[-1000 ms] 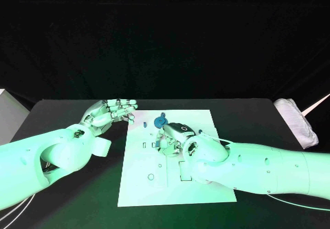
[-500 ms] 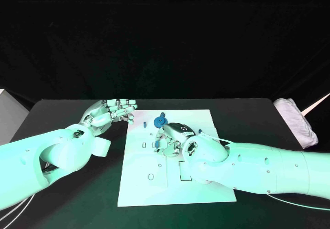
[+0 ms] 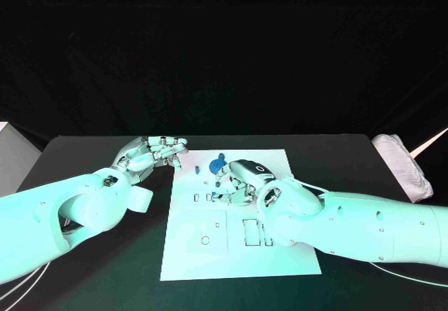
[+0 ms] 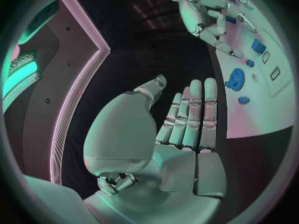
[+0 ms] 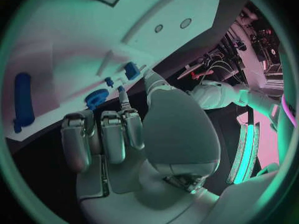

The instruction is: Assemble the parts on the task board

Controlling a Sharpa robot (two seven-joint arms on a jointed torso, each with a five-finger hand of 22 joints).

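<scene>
The white task board (image 3: 234, 253) lies in the middle of the black table. A blue gear (image 3: 217, 164) stands near its far edge, with a small blue part (image 3: 198, 170) to its left. My right hand (image 3: 245, 180) hovers over the board's far middle, fingers curled in, and I see nothing in them. A small blue part (image 3: 217, 193) lies by its fingertips. The right wrist view shows the gear (image 5: 96, 98), a blue block (image 5: 131, 70) and a long blue part (image 5: 23, 104) on the board. My left hand (image 3: 154, 152) hangs open beside the board's far left corner.
A white bundle of cloth (image 3: 406, 165) lies at the table's right edge. A pale box (image 3: 11, 155) stands off the table's left side. The visible part of the board's near half carries only empty slots (image 3: 250, 232).
My right hand has moved only a little, uncovering slots it hid before. The left hand has stayed where it was.
</scene>
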